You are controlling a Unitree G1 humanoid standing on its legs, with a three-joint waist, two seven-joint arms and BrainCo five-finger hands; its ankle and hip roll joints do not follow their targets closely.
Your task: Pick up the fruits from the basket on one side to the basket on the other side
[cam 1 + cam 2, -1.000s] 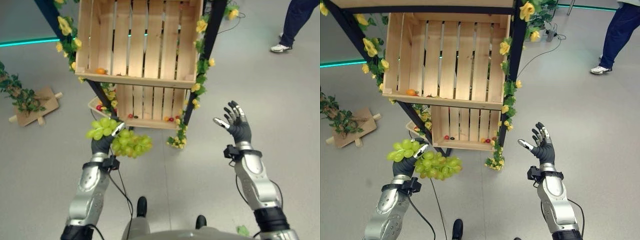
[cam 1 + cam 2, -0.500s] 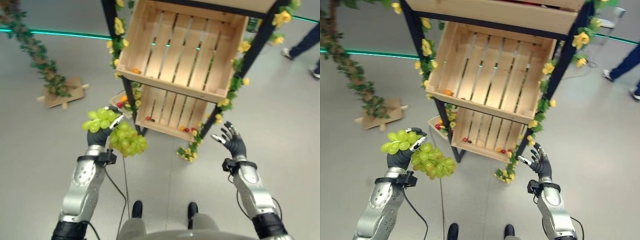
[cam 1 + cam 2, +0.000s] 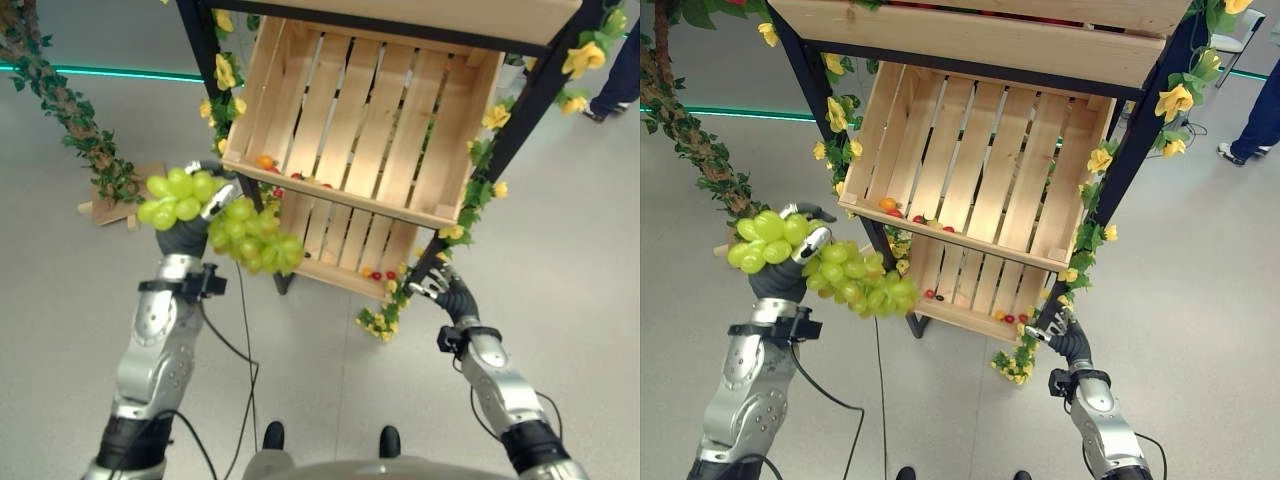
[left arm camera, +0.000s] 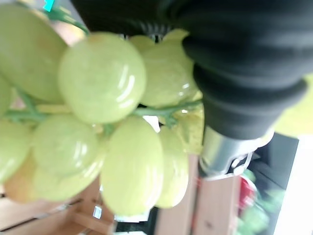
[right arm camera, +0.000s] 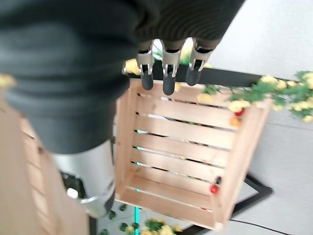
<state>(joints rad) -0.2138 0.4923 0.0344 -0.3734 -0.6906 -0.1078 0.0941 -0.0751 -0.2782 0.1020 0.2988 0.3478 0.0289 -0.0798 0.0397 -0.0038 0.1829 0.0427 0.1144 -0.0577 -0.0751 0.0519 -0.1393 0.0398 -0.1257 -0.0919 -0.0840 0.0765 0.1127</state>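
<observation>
Now the left hand [image 3: 780, 275] is holding the grapes [image 3: 855, 280] higher than a second ago, closer to the crate [image 3: 980, 165] at two o'clock. The right hand [image 3: 1065, 340] is dropping lower with loose, open fingers, holding nothing. The grapes are probably going into that crate next, beside the small fruits [image 3: 902, 212] at its front edge.

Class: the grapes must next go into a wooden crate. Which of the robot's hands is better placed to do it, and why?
Left. The left hand already grips the green grapes beside the upper crate. The right hand is open, holds nothing and sits low by the flowered post.
</observation>
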